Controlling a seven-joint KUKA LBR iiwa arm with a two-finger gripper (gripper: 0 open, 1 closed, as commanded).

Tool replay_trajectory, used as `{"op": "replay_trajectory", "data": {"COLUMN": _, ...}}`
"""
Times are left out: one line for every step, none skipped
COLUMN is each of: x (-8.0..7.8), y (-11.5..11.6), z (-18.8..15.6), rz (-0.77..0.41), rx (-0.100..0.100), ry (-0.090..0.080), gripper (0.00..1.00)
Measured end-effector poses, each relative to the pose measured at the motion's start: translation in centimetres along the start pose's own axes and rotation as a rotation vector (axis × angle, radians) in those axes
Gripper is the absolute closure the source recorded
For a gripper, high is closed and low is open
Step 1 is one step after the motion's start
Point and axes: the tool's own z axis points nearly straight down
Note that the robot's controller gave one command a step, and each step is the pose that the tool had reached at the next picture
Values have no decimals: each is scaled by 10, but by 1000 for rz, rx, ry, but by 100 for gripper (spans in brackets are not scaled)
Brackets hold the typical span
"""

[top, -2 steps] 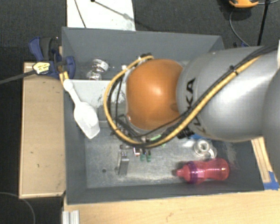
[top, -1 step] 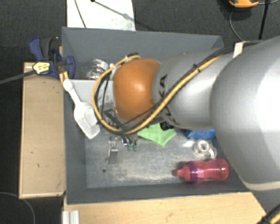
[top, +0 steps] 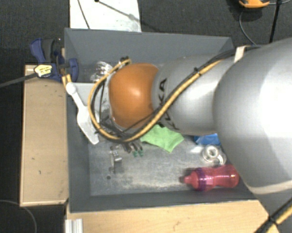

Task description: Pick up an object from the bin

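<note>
Gripper (top: 117, 160) state first: it hangs low under the orange cover (top: 131, 95), above a bare patch of floor in the left part of the bin (top: 150, 47). You cannot tell how far it is open, and nothing is seen in it.

Two things lie nearest. On its left, by the left wall, is a white plastic utensil (top: 82, 114). On its right, partly under the arm (top: 262, 115), is a green cloth (top: 163, 139). I judge the cloth soft and very light. It will fold, so you should pinch a raised wrinkle and not the flat edge. The utensil looks stiff and light, so take it across its narrow part.

Further right, close to the near wall, a pink bottle (top: 211, 177) lies on its side. It looks smooth and round and may roll or slip, so grasp it across the body.

Writing: dark letters on the arm's silver shell, perhaps "KA", and dark print on a yellow label by the blue clamp at the bin's left edge. No label on the things can be read.
</note>
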Motion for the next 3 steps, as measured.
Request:
{"op": "replay_trajectory", "data": {"x": -10, "y": -54, "z": -4, "rz": -4, "rx": -1, "ry": -7, "gripper": 0}}
{"op": "replay_trajectory", "data": {"x": -6, "y": -128, "z": 37, "rz": 187, "rx": -1, "ry": -6, "gripper": 0}}
{"op": "replay_trajectory", "data": {"x": -5, "y": -149, "z": 51, "rz": 74, "rx": 0, "ry": -7, "gripper": 100}}
